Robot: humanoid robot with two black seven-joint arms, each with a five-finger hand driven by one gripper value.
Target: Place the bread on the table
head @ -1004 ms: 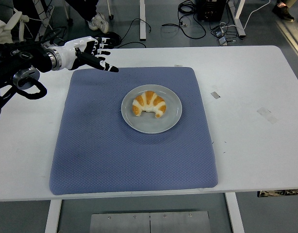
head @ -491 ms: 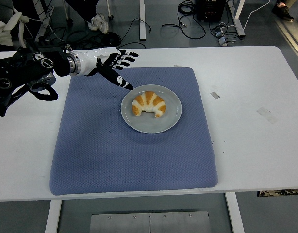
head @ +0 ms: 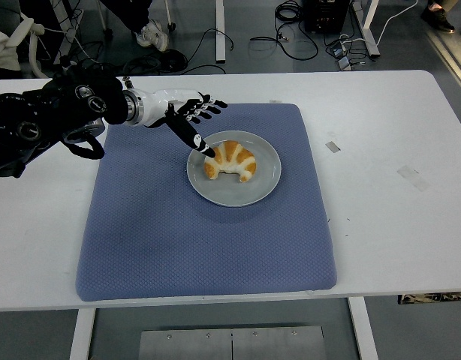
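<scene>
Left hand [head: 187, 112], fingers [head: 197, 139] released, above glazed crescent bread [head: 230, 160] on round grey plate [head: 264, 184].

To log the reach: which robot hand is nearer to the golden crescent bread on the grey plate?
Left. The left hand hovers at the bread's upper-left edge; the right hand is out of view.

Left arm [head: 46, 120]: bulky black housing with round joint caps and a looped black cable beneath. Left hand [head: 182, 112]: glossy white shell at wrist and palm, with slender black fingers [head: 193, 136] bearing small white segments near the tips.
</scene>
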